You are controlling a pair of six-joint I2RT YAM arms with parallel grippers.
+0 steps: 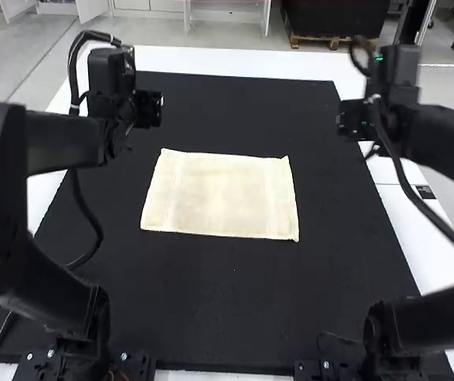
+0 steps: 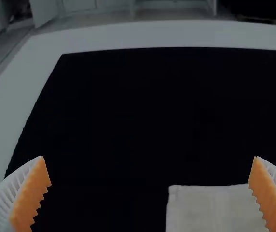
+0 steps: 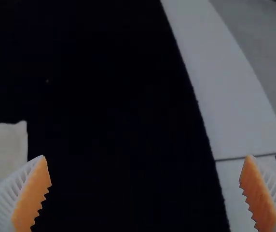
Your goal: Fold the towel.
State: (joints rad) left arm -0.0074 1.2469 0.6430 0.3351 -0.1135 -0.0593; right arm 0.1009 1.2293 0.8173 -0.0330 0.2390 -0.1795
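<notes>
Cream towel (image 1: 221, 195) lies spread at center frame; soft, light, likely best pinched at its corners; both arms' jaws stand apart.

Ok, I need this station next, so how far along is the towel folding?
Only the laying out looks done: the cream rectangular cloth towel lies spread on the black mat, with no fold to be seen. Nothing is in hand: the left gripper and right gripper, with white ribbed fingers and orange pads, are open and empty. The folding itself seems all left.
</notes>
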